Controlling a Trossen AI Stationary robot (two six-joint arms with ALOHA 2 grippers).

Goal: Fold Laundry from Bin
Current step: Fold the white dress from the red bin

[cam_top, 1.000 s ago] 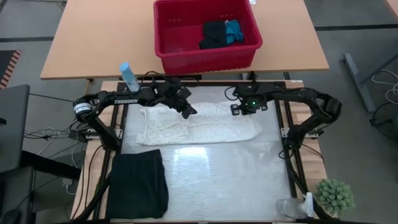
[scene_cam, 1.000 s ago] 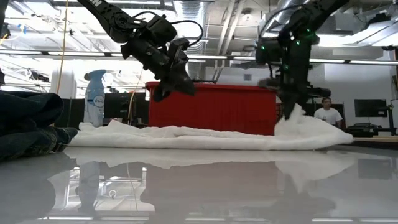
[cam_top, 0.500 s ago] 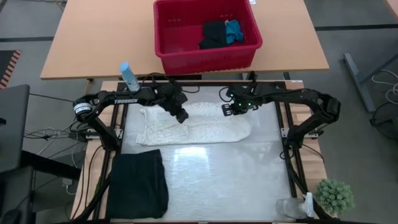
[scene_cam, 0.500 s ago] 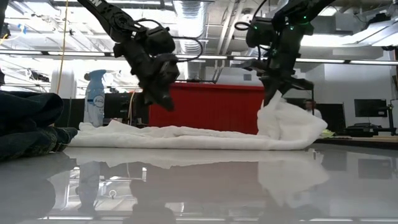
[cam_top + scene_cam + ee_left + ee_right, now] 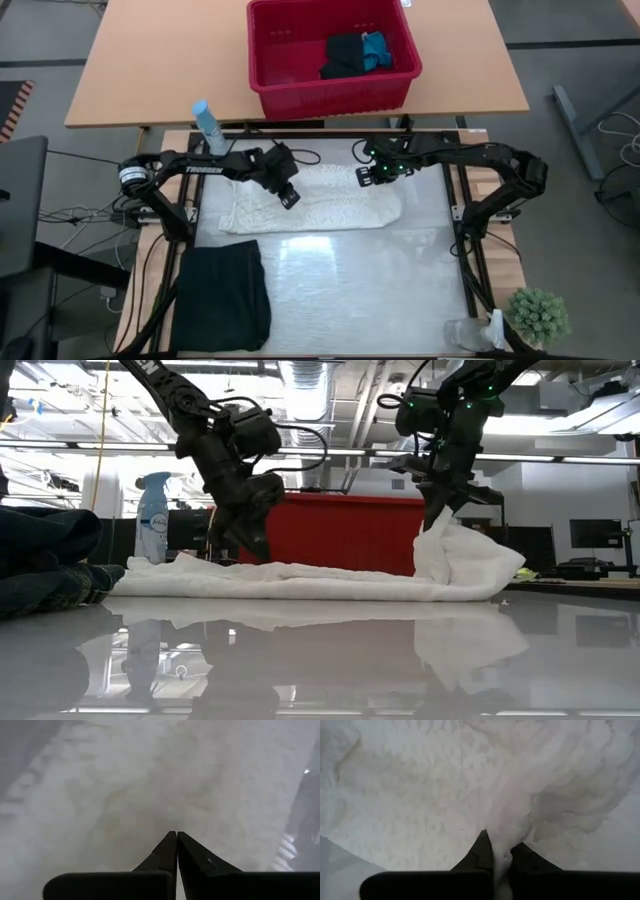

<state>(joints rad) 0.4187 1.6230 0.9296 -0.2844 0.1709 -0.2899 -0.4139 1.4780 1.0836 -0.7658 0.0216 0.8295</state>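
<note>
Claws on the white garment (image 5: 315, 198), fold half started

Your right claw (image 5: 437, 520) is clamped on the garment's end, lifting it into a peak below itself; your left claw (image 5: 289, 197) is pressed together, tips down at the cloth. Pull too fast and the pinched fold may slip free or drag the whole piece. The left tips hold no cloth. Red bin (image 5: 330, 92) sits beyond both claws.
</note>
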